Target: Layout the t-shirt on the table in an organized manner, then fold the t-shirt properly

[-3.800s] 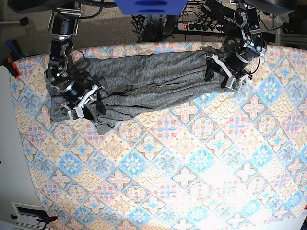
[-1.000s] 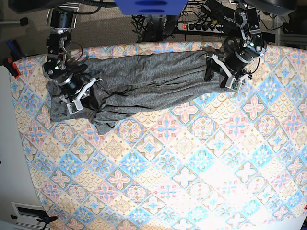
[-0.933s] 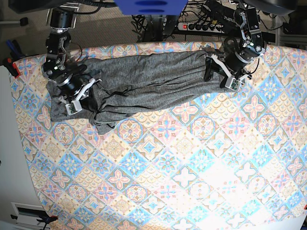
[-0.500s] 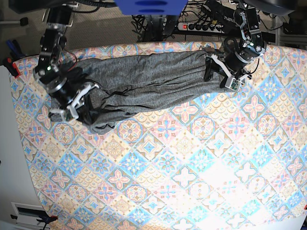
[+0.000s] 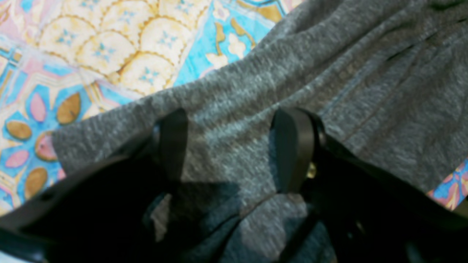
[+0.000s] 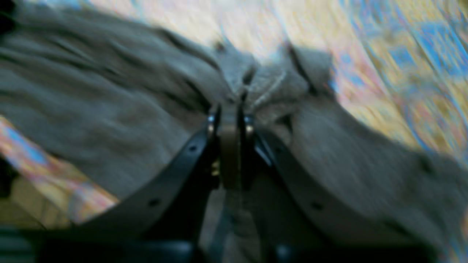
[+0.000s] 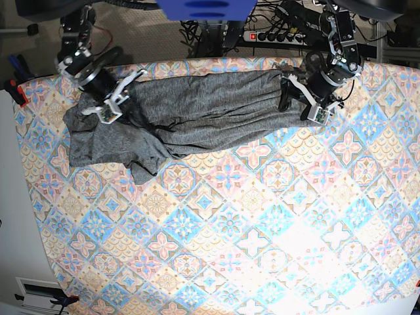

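The t-shirt [image 7: 190, 108] is bunched in a long band along the table's [image 7: 262, 249] far edge. A fold is pinched by the closed right gripper [image 6: 229, 109], presumably for spreading; the left gripper [image 5: 234, 146] is held partly open over fabric, gripping nothing. Ample bare tabletop is left nearer the camera.

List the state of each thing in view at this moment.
t-shirt: bunched and wrinkled along the table's far edge, not laid flat.
right gripper: shut on the t-shirt.
left gripper: open, jaws over the t-shirt.
table: near part bare.
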